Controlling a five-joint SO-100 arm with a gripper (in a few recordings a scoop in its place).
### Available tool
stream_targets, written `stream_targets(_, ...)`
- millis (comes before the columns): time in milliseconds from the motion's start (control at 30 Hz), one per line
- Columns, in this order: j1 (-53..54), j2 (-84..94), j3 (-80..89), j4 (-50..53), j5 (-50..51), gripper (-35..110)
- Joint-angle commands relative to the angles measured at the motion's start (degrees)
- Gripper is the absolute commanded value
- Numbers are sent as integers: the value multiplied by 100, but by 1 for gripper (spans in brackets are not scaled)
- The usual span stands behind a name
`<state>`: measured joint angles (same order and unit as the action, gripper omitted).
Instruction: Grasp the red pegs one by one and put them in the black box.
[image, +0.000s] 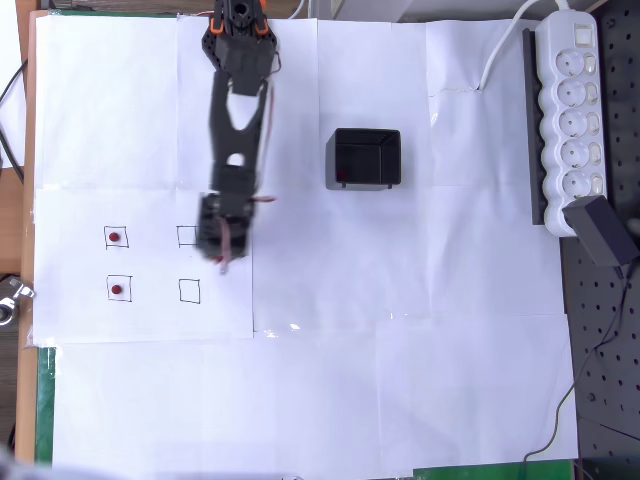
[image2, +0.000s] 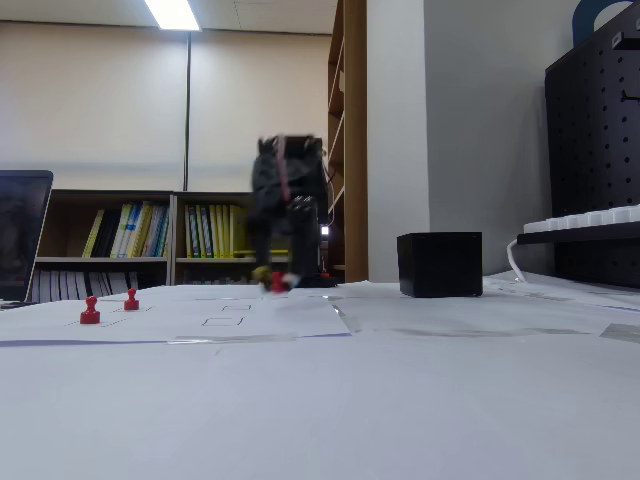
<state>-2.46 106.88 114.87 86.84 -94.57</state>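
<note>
Gripper (image2: 276, 281) pinching a red peg (image2: 279, 283), lifted off the paper. Judgement: carry high, centre over the black box (image: 366, 158), then let go; two pegs (image: 115, 238) remain.

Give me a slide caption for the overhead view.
Gripper over the drawn squares, two red pegs on their marks, black box to the right.

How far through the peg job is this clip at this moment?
One red peg seems to lie already inside the black box. The claw is low over the paper with a blurred red peg at its tips, apparently gripped. Two red pegs remain in their drawn squares at the left of the overhead view; both are left to do.
</note>
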Motion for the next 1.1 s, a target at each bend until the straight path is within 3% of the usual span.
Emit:
stream_targets(0,-1230,-1635,466,1652,-932,0)
stream_targets(233,-3278,-2417,439,1652,-2505,0)
stream_targets(367,-4104,-2057,264,1608,-2839,0)
stream_targets(733,-4491,-176,176,861,-2830,0)
stream_targets(1067,-4368,141,817,1195,-2628,12)
